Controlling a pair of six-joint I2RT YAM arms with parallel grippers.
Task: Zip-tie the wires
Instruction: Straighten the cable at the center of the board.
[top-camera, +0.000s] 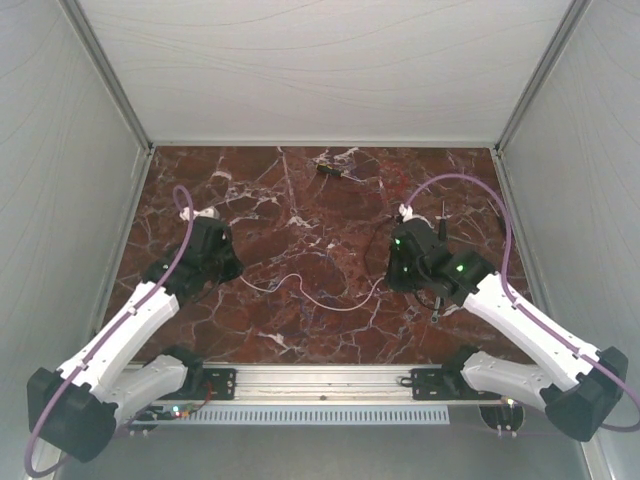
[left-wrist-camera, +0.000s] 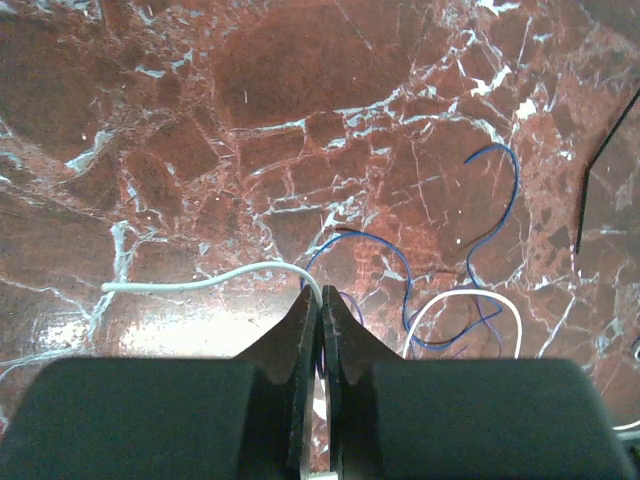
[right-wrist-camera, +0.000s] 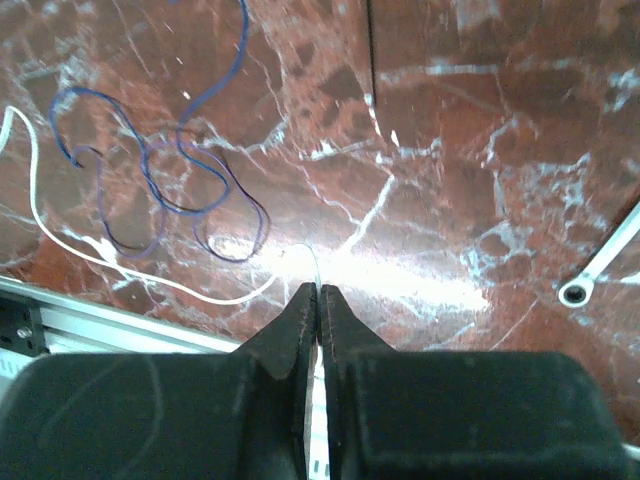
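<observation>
Marble tabletop (top-camera: 300, 200) carries the wires (right-wrist-camera: 165, 185), looped loosely between the arms. Left gripper (left-wrist-camera: 318, 300) and right gripper (right-wrist-camera: 318, 292) have their fingers closed on a white strand (left-wrist-camera: 200, 284) — lower it, still slack, onto the loops, then let go.

Wires (left-wrist-camera: 462, 294) — lower loops of blue and white strands cut off behind left gripper (left-wrist-camera: 320, 300) body in left wrist view. White strand meets tips there; pinched or merely passing beneath, cannot tell. Same doubt at right gripper (right-wrist-camera: 318, 292) — hair-thin pale thread (right-wrist-camera: 312, 262) reaches tips. White strand runs off left edge of right wrist view. Top view: blue strands too faint to trace; small dark object (top-camera: 330, 171) near far edge too small to identify. Pale rod (right-wrist-camera: 605, 262) cut by right edge.
</observation>
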